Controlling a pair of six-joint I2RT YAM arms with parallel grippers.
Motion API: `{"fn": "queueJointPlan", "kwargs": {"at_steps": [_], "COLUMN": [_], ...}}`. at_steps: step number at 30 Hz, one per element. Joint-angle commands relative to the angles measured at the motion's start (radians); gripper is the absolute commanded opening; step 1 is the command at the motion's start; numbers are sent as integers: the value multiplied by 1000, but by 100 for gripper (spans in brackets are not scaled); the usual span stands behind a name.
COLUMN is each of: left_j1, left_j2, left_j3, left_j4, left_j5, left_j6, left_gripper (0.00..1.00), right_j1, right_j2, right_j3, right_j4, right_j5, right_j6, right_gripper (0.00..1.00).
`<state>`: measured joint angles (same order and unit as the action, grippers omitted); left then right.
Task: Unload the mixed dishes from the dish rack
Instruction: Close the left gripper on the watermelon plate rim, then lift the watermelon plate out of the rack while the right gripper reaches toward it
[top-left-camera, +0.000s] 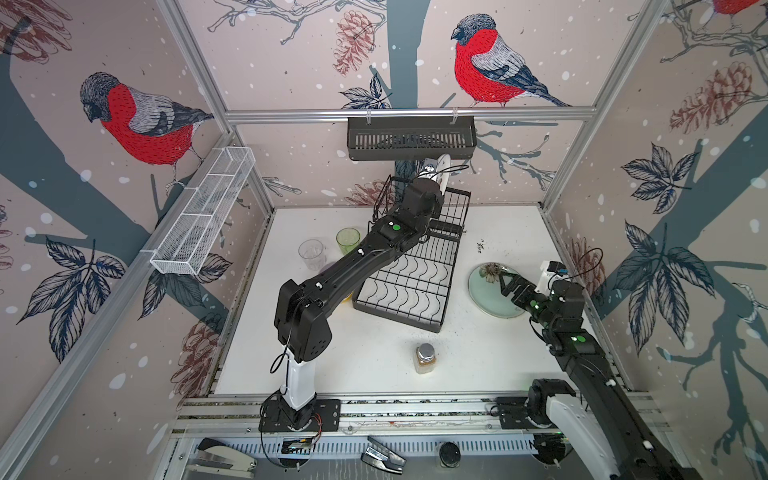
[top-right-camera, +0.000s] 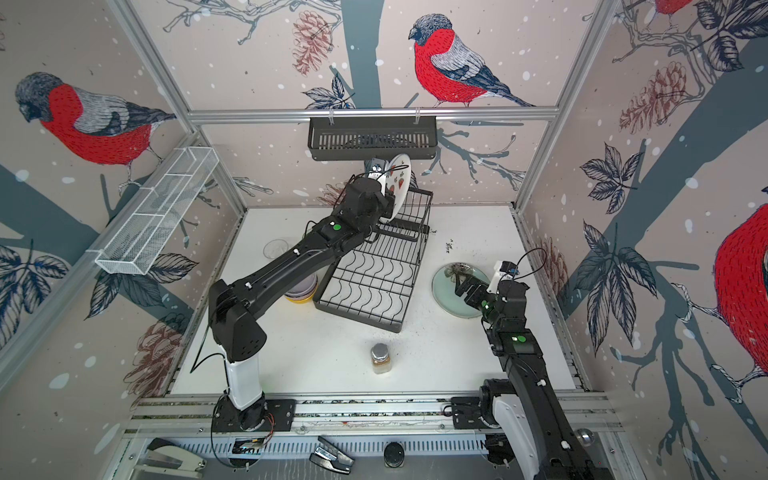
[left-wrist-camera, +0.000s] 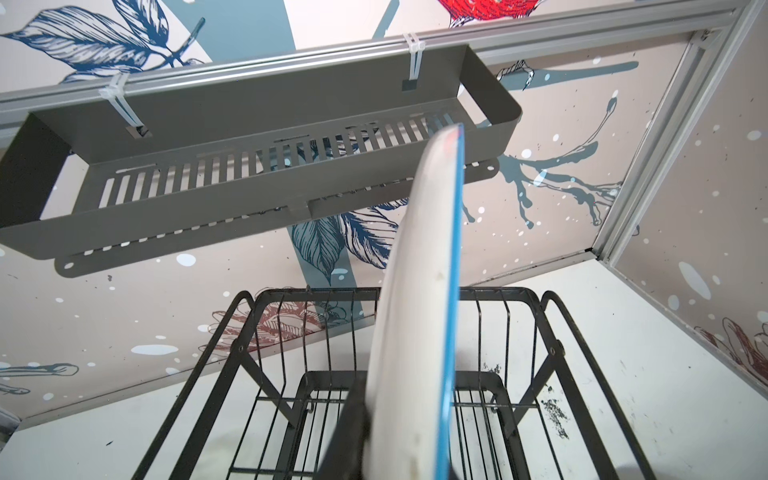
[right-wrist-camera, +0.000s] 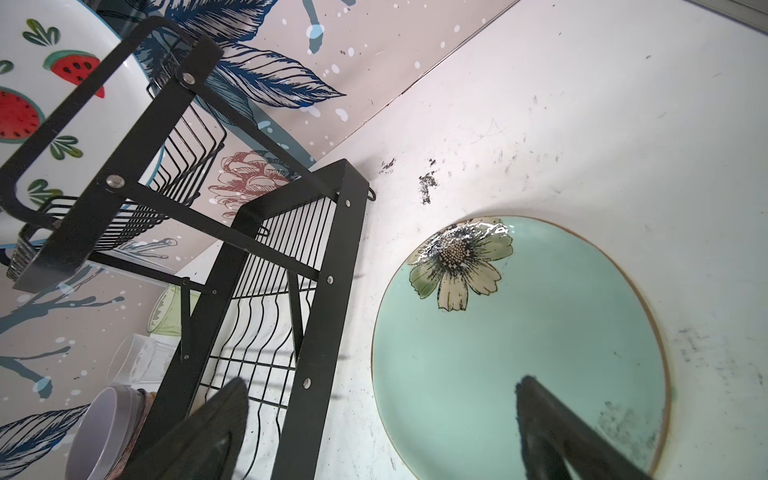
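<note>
Left end effector (top-right-camera: 386, 192): clamped on watermelon plate (top-right-camera: 400, 176), held upright over raised tier of rack (top-right-camera: 357, 316), back edge of bench (top-left-camera: 374, 365); likely to clear the slots.
Right end effector (top-left-camera: 503, 282): wide open, empty, over green plate (top-left-camera: 486, 295).

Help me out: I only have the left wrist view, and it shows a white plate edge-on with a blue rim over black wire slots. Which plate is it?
Observer: The watermelon plate, upright at the dish rack's raised tier, pinched by the left gripper.
Operator: And the right arm?
Observer: The right gripper hangs open above the pale green plate, which lies flat on the table right of the rack.
Operator: Any dishes on the lower tier?
Observer: None; the stacked bowls sit on the table left of it.
</note>
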<state>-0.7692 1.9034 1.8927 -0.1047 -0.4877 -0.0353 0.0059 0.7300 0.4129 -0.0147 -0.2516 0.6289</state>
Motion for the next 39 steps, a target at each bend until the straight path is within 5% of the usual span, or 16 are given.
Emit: {"fn": "queueJointPlan", "kwargs": {"at_steps": [1, 20, 39], "left_j1": [-1, -1, 7], "left_j2": [-34, -237, -692], "left_j3": [-20, -209, -701], "left_j4": [165, 303, 441], "left_j5": [19, 16, 72], "left_j6": [4, 25, -235], "left_gripper": [0, 0, 0], "right_j1": [-1, -6, 13], "right_j2": [5, -5, 23], "right_j3": [20, 90, 113], "right_j4": [-9, -57, 25], "right_j5": [33, 33, -146], "right_j6": [-28, -84, -37], "right_gripper": [100, 100, 100]}}
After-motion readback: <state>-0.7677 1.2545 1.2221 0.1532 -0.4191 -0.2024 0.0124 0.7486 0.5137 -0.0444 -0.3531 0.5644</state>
